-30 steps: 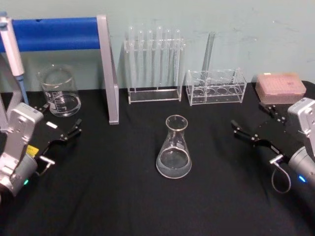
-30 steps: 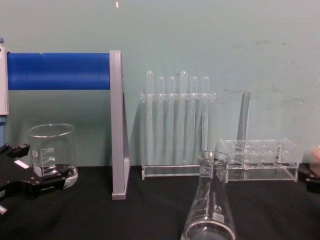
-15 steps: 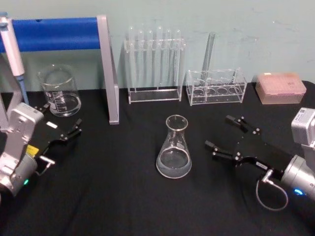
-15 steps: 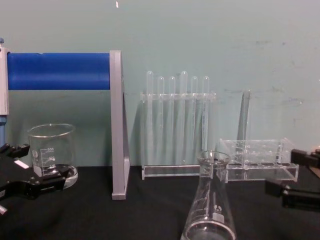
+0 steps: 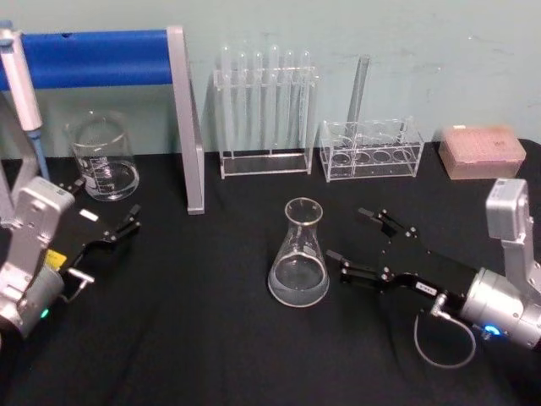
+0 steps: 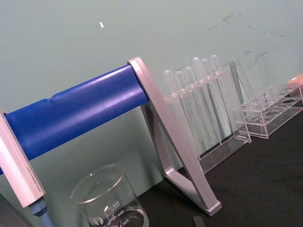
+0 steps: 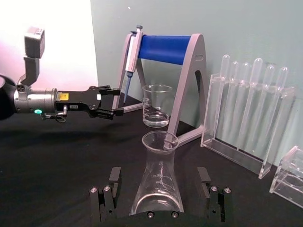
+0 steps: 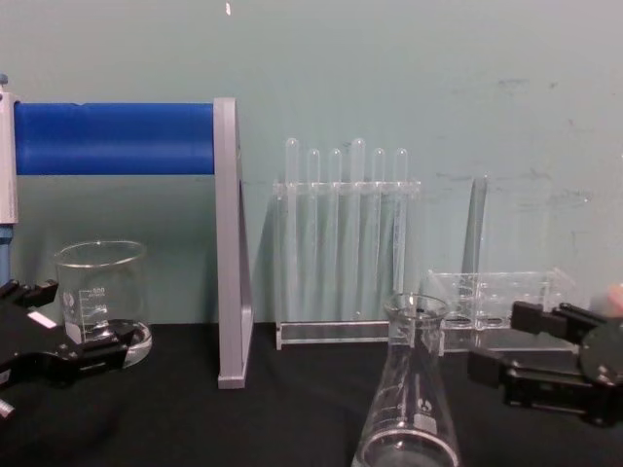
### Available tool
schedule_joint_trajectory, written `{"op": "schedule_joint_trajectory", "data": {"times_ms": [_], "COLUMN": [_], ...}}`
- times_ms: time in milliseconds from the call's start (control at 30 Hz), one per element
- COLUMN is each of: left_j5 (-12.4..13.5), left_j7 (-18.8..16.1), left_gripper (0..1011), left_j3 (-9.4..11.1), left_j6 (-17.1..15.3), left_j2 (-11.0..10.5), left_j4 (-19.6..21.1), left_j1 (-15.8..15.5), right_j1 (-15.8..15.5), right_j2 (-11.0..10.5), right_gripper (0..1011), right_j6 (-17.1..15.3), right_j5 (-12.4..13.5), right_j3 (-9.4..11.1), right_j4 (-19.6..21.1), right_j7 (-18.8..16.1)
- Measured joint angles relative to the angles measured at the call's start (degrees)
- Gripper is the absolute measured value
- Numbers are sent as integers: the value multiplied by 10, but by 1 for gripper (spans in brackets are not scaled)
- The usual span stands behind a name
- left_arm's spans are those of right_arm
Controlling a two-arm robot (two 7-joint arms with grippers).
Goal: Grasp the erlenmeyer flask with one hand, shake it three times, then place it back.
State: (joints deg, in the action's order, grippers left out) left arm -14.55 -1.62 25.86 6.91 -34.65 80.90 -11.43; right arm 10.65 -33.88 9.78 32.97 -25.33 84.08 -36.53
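**Right fingers spread beside the standing flask**

The head view showed the erlenmeyer flask upright on the black surface, at the centre of the frame. The right gripper reached in from the lower right. Its fingers were spread wide, with the tips just to the right of the glass and apart from it.

The right wrist view gave what the head view could not: the flask lined up in the gap between the two fingers, with dark surface visible on each side of its base. No finger touched the glass.

The chest view saw the flask from the side at the lower middle of the frame. There the right gripper stood low at the right edge, level with the flask's neck.

The left gripper sat at the left edge of the head view, near the beaker. In the right wrist view its fingers were parted and held nothing.

The left wrist view showed the blue-barred stand and the test tube rack.
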Motion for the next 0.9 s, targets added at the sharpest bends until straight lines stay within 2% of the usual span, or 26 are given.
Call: {"op": "schedule_joint_trajectory", "data": {"times_ms": [433,900], "left_j5": [0,0], "left_j7": [0,0], "left_gripper": [1001,1001], "left_j3": [0,0], "left_j6": [0,0], "left_j2": [0,0], "left_j4": [0,0], "left_j1": [0,0], "right_j1": [39,84], "right_j2": [41,71], "right_gripper": [1000,1000], "right_j6": [-31,-37], "right_j5": [-18,-27], "right_j3": [-10,-30], "right_j4": [-44,-95], "right_j7": [-7,-35]}}
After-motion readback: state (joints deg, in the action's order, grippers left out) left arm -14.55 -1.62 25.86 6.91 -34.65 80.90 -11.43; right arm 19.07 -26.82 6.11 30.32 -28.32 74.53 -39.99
